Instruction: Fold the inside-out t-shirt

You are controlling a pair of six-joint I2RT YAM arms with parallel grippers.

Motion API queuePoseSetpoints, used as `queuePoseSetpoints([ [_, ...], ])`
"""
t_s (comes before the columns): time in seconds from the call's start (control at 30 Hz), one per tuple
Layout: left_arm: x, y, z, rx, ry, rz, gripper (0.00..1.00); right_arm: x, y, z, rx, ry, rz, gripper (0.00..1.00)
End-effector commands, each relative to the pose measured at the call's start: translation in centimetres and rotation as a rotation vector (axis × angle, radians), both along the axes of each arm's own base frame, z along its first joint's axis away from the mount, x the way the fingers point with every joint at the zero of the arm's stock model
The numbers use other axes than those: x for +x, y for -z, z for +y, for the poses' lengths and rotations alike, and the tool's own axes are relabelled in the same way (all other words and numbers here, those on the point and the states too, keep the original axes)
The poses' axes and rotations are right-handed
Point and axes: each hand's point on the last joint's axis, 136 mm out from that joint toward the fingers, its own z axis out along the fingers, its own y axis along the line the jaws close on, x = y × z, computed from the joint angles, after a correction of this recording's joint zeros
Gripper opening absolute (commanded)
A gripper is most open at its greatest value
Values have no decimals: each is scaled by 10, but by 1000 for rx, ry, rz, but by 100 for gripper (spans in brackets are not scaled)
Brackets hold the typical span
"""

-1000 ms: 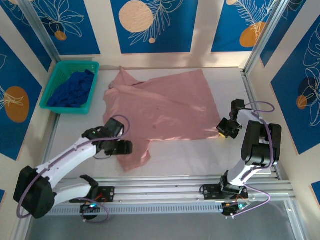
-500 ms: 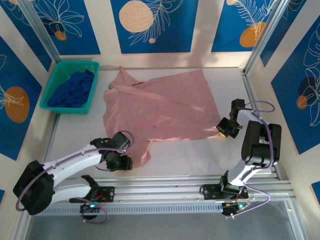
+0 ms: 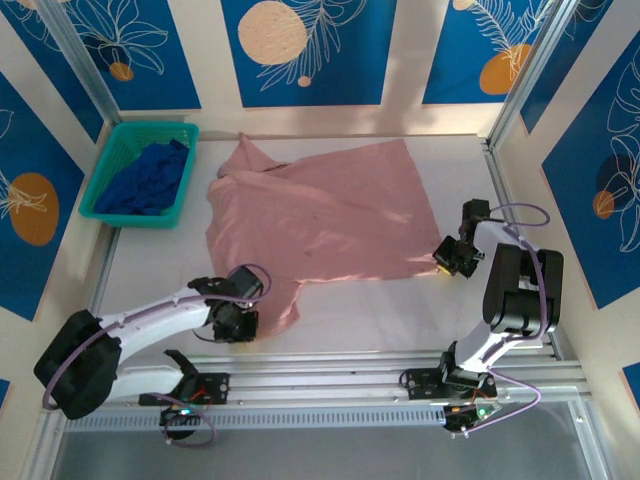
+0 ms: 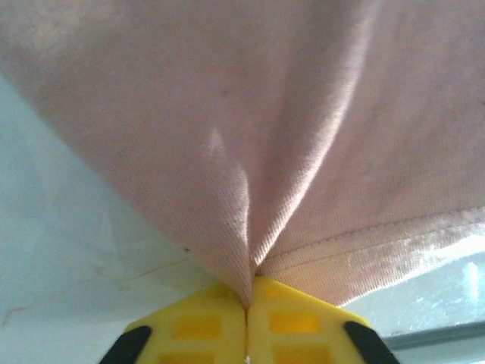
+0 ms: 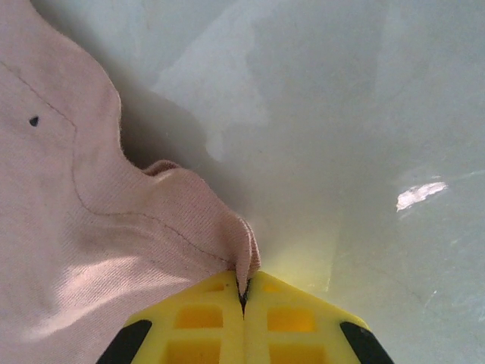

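Observation:
The inside-out t-shirt (image 3: 320, 215), dusty pink, lies spread across the middle of the white table, collar toward the back left. My left gripper (image 3: 243, 325) is at its near-left sleeve, shut on a pinch of the pink cloth (image 4: 250, 250) with a stitched hem beside the yellow fingers (image 4: 295, 322). My right gripper (image 3: 448, 262) is at the shirt's near-right corner, shut on a small fold of the hemmed edge (image 5: 241, 254). The rest of that corner's cloth (image 5: 68, 227) lies rippled to the left of the yellow fingers (image 5: 204, 326).
A teal basket (image 3: 108, 160) at the back left holds a dark blue garment (image 3: 148, 180). Metal frame posts and patterned walls close in the table. A rail (image 3: 380, 370) runs along the near edge. Bare table (image 5: 341, 114) lies right of the shirt.
My left gripper moved down and toward the near edge over the sleeve, then closed on the cloth. The right gripper stayed put, shut on the corner.

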Motion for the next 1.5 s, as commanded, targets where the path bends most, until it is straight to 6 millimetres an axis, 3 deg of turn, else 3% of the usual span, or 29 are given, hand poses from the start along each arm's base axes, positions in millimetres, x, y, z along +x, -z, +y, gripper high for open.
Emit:
queuePoseSetpoints([
  [0.0, -7, 4, 13, 37, -35, -10, 0, -9, -4, 6, 11, -4, -5, 2],
  [0.33, -6, -51, 26, -30, -148, -124, 0, -29, -23, 5, -18, 24, -45, 2],
  [0.5, 9, -72, 18, -125, -175, -157, 0, -18, -34, 6, -11, 16, -81, 2],
  [0.73, 73, -125, 22, -233, -168, -264, 0, 23, -57, 5, -3, -40, -126, 3],
  [0.87, 113, -143, 29, -232, -140, -312, 0, 46, -59, 5, -8, -81, -109, 5],
  [1.07, 170, -157, 40, -245, -154, -360, 0, 89, -67, 7, -18, -129, -122, 5],
  [1.47, 246, -167, 68, -234, -224, -410, 0, 146, -55, 13, -43, -209, -90, 6],
])
